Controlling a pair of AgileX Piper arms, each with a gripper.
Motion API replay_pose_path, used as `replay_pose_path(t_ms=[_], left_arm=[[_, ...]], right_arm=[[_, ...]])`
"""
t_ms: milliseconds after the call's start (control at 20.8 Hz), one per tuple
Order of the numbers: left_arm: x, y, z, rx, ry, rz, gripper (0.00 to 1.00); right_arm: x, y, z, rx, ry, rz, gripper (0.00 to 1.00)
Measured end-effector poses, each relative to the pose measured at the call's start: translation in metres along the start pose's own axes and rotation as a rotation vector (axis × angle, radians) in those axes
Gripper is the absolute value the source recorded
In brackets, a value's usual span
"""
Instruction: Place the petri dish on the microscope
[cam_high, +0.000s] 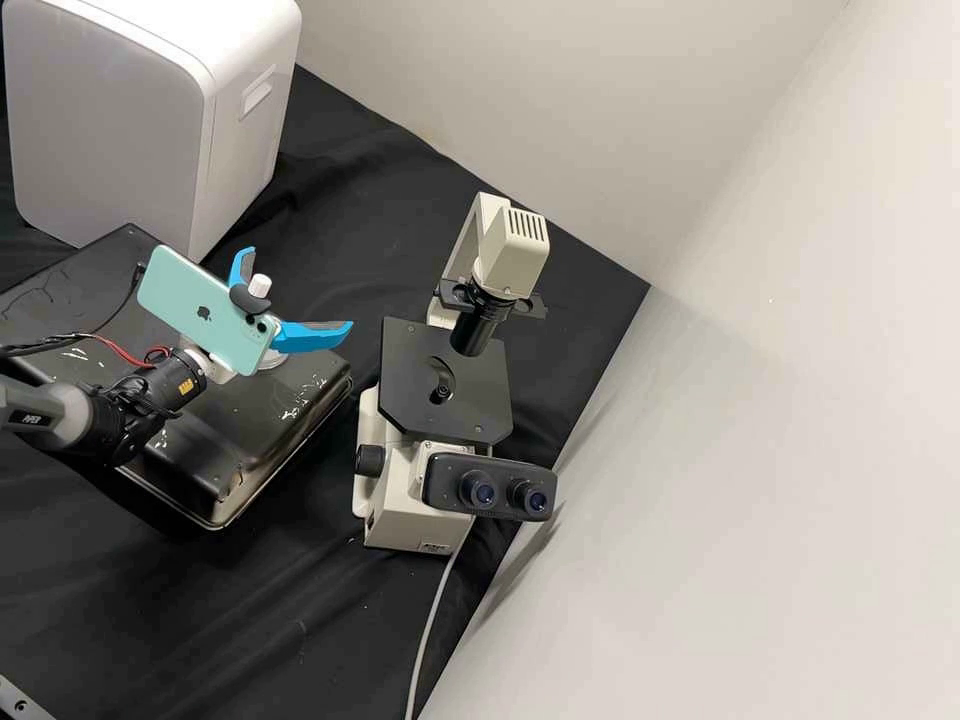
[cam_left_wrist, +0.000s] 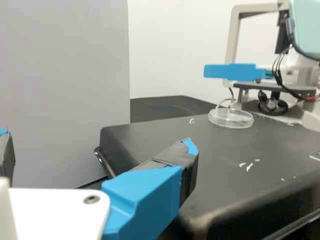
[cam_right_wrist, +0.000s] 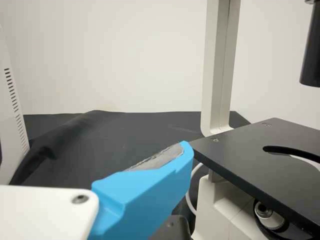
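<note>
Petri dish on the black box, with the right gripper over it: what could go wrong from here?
1. The petri dish is clear, low and flat on the black box; the open right gripper may push it sideways instead of gripping its rim.
2. The microscope's black condenser hangs close over the stage; the gripper may knock it while setting the dish down.

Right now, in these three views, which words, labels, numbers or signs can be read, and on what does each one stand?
No text can be read for certain.
Arm link: pale print, too blurred to read.
Orange label near the wrist: too small to read.
Microscope base: small mark at its front, unreadable.
Phone: a dark logo on its back, no letters.
</note>
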Motion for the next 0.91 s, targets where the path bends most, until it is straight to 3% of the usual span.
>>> replay_pose_path(t_ms=[144,481,914], left_arm=[[-0.001,0.0029,0.0,-0.005,0.002,0.016,1.0],[-0.002,0.0033,0.0,-0.006,0.001,0.018,1.0],[-0.001,0.0036,-0.001,-0.006,0.008,0.02,1.0]], right_arm=[[0.0,0.0,0.0,0.0,0.0,0.0,1.0],[0.0,0.0,0.0,0.002,0.0,0.0,1.0],[-0.027,-0.012,0.016,0.007,-0.002,0.002,1.0]])
